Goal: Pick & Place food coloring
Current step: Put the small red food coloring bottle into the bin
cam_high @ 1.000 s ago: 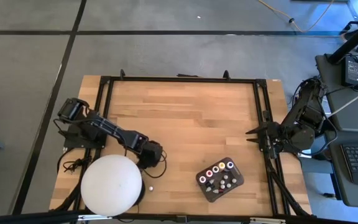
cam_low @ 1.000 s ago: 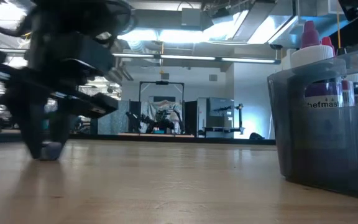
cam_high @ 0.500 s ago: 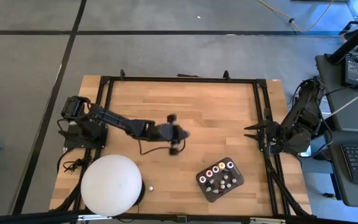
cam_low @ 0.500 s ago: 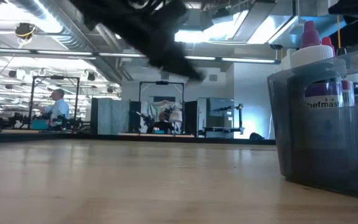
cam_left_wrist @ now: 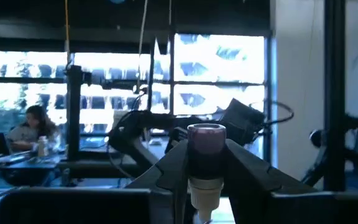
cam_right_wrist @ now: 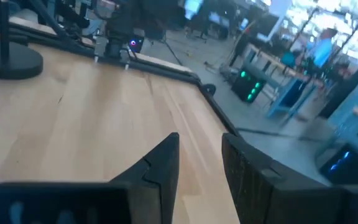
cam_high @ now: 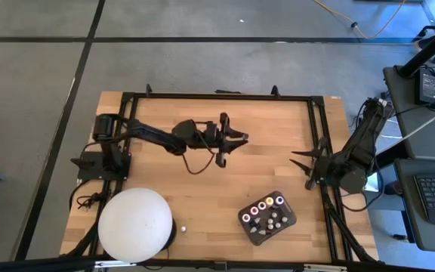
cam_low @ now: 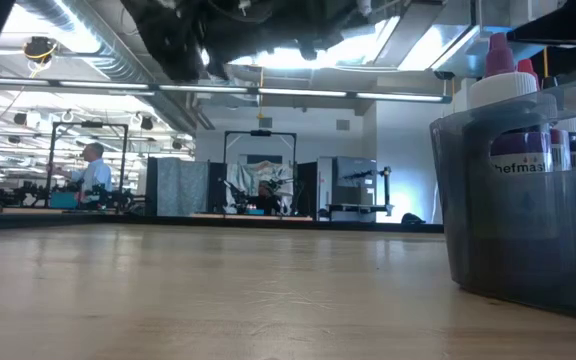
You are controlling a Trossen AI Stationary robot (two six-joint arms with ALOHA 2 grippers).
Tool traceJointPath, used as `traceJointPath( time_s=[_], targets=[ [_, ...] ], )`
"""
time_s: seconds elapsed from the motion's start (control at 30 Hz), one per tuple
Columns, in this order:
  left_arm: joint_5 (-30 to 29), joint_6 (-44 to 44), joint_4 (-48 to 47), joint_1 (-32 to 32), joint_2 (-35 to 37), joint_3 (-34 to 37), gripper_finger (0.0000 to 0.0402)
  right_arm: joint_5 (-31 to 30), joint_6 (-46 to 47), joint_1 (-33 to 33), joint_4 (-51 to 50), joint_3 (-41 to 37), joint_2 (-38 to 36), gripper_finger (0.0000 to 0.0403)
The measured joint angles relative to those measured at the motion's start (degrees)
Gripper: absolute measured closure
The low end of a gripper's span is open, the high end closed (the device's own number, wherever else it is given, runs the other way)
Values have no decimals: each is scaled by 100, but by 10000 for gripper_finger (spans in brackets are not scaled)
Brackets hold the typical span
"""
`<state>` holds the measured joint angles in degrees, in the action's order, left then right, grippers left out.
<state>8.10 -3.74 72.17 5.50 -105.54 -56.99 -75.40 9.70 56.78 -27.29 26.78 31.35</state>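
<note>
My left gripper [cam_high: 231, 149] hangs high over the middle of the table, about level, shut on a small food coloring bottle [cam_left_wrist: 205, 163] with a dark purple-red body. In the high view the bottle is too small to make out. More food coloring bottles stand in the dark grey tray [cam_high: 266, 217] near the front right; the low view shows their purple and red tops [cam_low: 498, 52]. One tiny bottle [cam_high: 182, 226] stands on the table beside the white dome [cam_high: 136, 225]. My right gripper [cam_high: 299, 171] waits open at the table's right edge, its fingers [cam_right_wrist: 160, 163] with nothing between them. My left gripper pinches the bottle's dark body between its two fingers. The pale cap [cam_left_wrist: 206, 140] sticks out clear of the fingers. The bottle is lifted well clear of the table.
The black frame rail [cam_high: 319, 151] runs round the wooden table. The dome takes up the near left corner, the tray the near right. Bare wood [cam_high: 202, 189] lies between them and under my left gripper. A person [cam_low: 93, 170] sits far off in the room.
My left gripper has risen from the table beside the dome and swung toward the far edge and the middle. It has tipped from pointing down to about level. My right gripper has sunk a little and rolled at the right edge.
</note>
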Motion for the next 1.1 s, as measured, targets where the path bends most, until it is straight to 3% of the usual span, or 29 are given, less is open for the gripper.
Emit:
traceJointPath(
  time_s=[0.1, 0.27, 0.5, 0.63, 0.93, 1.1],
  targets=[
    [48, -378, 771, 62, -416, -18, 316, 1, -849, -29, 725, -102, 4, 262],
    [27, -884, 1445, 124, -1015, -292, 316, 136, -2082, -280, 1775, -185, 2, 200],
    [18, -1496, 1754, 47, -1599, -1114, 316, 1985, -3444, -966, 2889, -189, 158, 145],
    [7, -1650, 1756, -20, -1778, -1574, 316, 1812, -4069, -1452, 3921, -189, 444, 145],
    [-15, -1458, 1762, -96, -1811, -2031, 315, 2277, -5551, -2257, 5837, -189, 1217, 180],
    [-67, -1456, 1761, -101, -1811, -2167, 315, 3029, -6889, -2480, 7001, -189, 1575, 204]
  ],
)
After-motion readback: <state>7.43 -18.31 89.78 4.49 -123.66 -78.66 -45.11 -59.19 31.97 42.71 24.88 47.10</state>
